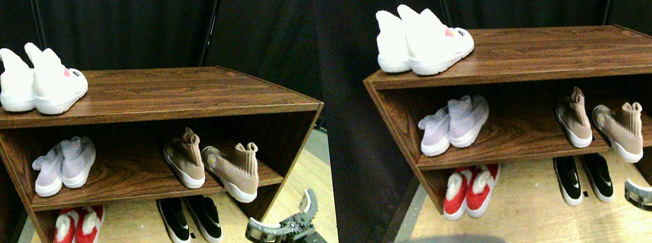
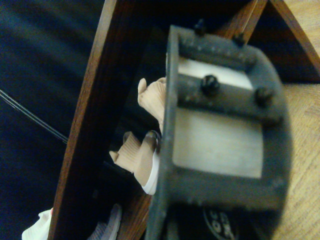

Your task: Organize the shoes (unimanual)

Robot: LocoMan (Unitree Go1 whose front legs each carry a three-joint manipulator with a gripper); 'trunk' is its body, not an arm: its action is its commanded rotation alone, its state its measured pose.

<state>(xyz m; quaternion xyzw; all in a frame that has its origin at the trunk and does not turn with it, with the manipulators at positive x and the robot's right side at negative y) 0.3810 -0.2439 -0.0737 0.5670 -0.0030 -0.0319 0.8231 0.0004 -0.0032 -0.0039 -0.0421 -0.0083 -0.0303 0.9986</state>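
Tan shoes [image 1: 213, 163] sat splayed on the middle shelf [image 1: 130, 181], one overhanging. The pincer [image 1: 284, 220], released and empty, hovered at their 5 o'clock; approach seemed underway, and next it likely needed to close in and straighten the overhanging shoe.

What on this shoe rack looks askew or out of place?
The tan pair on the middle shelf's right side. The right tan shoe sits angled away from its mate, its heel hanging over the shelf's front edge. The white, lilac, red and black pairs sit side by side. The right pincer hovers open below it, holding nothing.
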